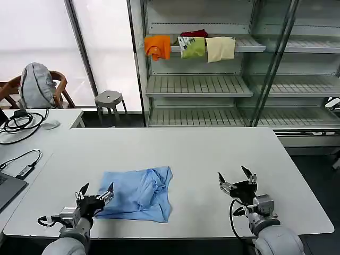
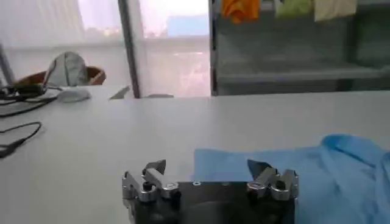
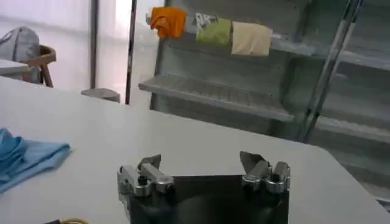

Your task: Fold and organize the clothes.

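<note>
Jaws released on both: left gripper (image 1: 96,195) at the T-shirt (image 1: 139,194) edge, right gripper (image 1: 237,180) well apart above the bench (image 1: 212,154). Next I'd grasp the near hem to start folding.

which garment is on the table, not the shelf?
The blue T-shirt, lying rumpled on the white table by the left gripper. The orange, green and cream ones hang off the shelf.

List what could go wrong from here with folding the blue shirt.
1. The T-shirt lies bunched with thick ridges, so a grab may catch several layers.
2. The open left gripper sits at the shirt's edge, and could push the cloth instead of pinching it.
3. The open right gripper is off the shirt, leaving that side unheld.
</note>
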You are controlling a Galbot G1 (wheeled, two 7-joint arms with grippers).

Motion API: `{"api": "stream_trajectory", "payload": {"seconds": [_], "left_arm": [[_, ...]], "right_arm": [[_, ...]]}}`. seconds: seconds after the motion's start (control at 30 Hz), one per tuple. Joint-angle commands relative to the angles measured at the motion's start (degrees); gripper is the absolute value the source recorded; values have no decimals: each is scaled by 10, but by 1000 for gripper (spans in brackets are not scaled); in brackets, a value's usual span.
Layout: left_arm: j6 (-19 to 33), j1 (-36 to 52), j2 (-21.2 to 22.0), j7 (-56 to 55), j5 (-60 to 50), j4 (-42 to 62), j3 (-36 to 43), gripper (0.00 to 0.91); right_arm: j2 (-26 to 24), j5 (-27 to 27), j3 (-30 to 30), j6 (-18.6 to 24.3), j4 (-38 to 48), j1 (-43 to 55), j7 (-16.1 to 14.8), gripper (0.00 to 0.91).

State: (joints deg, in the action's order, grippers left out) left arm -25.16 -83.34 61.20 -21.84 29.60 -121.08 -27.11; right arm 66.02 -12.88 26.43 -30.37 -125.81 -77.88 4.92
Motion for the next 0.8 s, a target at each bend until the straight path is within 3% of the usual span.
{"api": "stream_trajectory", "payload": {"seconds": [0.03, 0.47, 0.5, 0.57, 0.6, 0.8], "left_arm": [[-2, 27, 7, -35, 24, 52, 19, 907], [-14, 37, 7, -30, 19, 68, 48, 907], [-16, 35, 8, -30, 21, 69, 49, 746], [-18, 31, 8, -32, 33, 64, 51, 60], [-19, 29, 7, -31, 38, 61, 52, 20], [-20, 24, 11, -29, 43, 70, 58, 20]], "right_arm": [[0, 1, -1, -1, 0, 0, 1, 907], [1, 2, -3, -3, 5, 6, 2, 907], [1, 2, -3, -3, 5, 7, 2, 907], [1, 2, -3, -4, 5, 7, 2, 907], [1, 2, -3, -4, 5, 7, 2, 907], [2, 2, -3, -4, 6, 7, 1, 907]]}}
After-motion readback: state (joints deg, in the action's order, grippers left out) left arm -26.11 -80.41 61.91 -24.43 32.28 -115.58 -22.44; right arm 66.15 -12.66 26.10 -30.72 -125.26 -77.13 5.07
